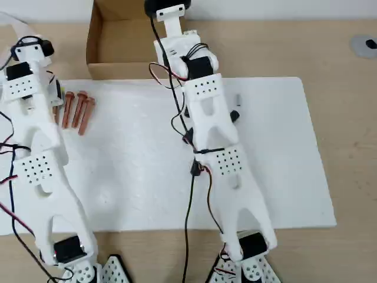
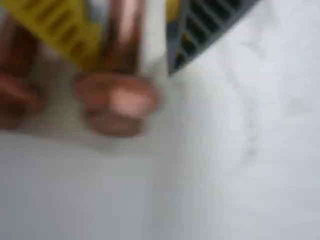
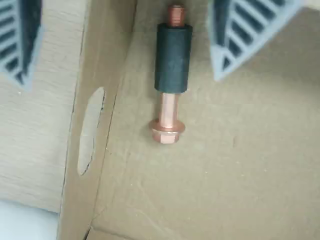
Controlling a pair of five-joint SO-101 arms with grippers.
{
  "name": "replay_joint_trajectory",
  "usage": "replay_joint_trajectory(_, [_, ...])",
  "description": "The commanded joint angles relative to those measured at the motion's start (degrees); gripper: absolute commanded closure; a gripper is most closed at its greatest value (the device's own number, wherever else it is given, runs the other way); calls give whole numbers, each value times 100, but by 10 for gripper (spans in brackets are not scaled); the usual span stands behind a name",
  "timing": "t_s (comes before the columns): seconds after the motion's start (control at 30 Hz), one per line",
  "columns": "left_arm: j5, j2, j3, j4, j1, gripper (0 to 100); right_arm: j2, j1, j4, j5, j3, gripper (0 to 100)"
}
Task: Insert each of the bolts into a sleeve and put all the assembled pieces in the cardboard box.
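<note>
A bolt with a black sleeve (image 3: 172, 65) lies on the floor of the cardboard box (image 3: 240, 175), its head toward the camera. My right gripper (image 3: 122, 75) hangs above it, open, with a grey finger (image 3: 250, 35) on either side and nothing held. In the high view the right gripper (image 1: 171, 17) is over the cardboard box (image 1: 94, 41). Several bare copper bolts (image 1: 76, 109) lie on the white foam pad (image 1: 147, 171) at its far left. My left gripper (image 1: 58, 101) is down at them, open. Its yellow finger (image 2: 55, 25) and grey finger (image 2: 200, 30) straddle one bolt (image 2: 120, 75); another bolt (image 2: 15, 95) lies alongside.
A small dark piece (image 1: 235, 115) shows on the pad beside the right arm, mostly hidden by it. A grey disc (image 1: 365, 44) lies on the wooden table at the far right. The pad's far right side is bare.
</note>
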Motion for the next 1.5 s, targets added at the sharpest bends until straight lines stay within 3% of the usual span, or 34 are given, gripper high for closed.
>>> replay_joint_trajectory(0.0, [18,189,-18,176,-35,994,-514,75,70,-70,-277,724])
replay_joint_trajectory(0.23, [0,119,-158,607,-185,989,-629,-40,1301,-79,-330,724])
replay_joint_trajectory(0.37, [-202,-242,-1020,1538,-141,988,-1121,-136,2268,-431,-338,724])
replay_joint_trajectory(0.53, [-167,-1024,-1099,1618,-193,991,-1719,-127,3226,-747,-338,724])
replay_joint_trajectory(0.7, [-185,-2466,686,1618,-62,991,-1886,-119,4097,-1020,-330,724])
replay_joint_trajectory(1.0, [-193,-6149,4088,1424,167,987,-1903,-13,4097,-1213,-48,724])
replay_joint_trajectory(1.27, [-53,-8813,7077,-475,132,988,-1912,-22,4097,-2268,778,724])
replay_joint_trajectory(1.47, [325,-10554,9011,-1855,158,990,-1886,-13,4088,-2541,1446,724])
